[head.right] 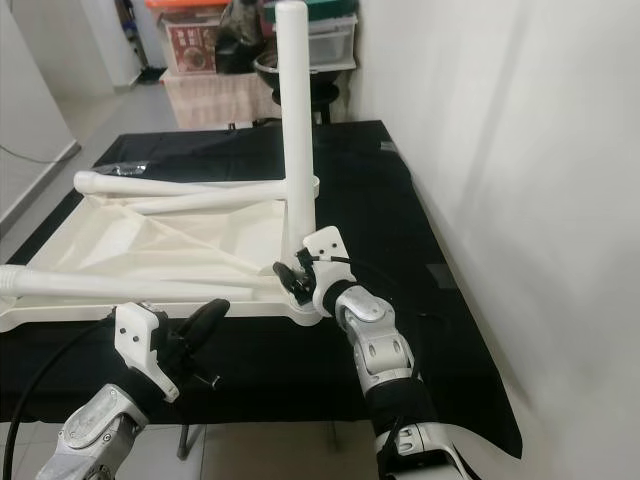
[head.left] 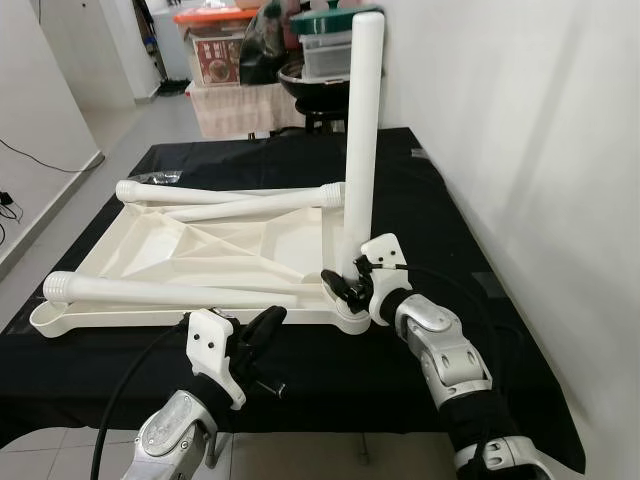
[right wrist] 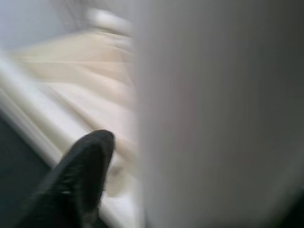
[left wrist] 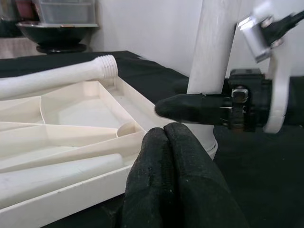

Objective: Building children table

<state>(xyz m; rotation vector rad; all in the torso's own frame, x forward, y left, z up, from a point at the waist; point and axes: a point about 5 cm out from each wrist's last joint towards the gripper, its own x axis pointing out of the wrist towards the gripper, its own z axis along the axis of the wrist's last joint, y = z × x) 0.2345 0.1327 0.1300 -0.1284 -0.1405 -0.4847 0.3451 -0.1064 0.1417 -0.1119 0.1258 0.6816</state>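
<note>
Free room on the near black strip; upturned tabletop and its legs block the middle.

Upturned white tabletop (head.left: 210, 245) covers the middle of the black surface (head.left: 470, 260). One upright leg (head.left: 360, 140) stands at its near right corner, right pincer (head.left: 345, 285) closed around the base, so that corner is shut off. Three loose legs lie across the tabletop: near leg (head.left: 150, 291), far leg (head.left: 190, 192), slanted leg (head.left: 250, 203); low gaps between them, open from above. Left pincer (head.left: 262, 330), fingers together, hangs over the bare near strip of the surface. Right strip is bare, wall (head.left: 540, 120) close beside it. Boxes and a wok (head.left: 315, 75) crowd the far end.
</note>
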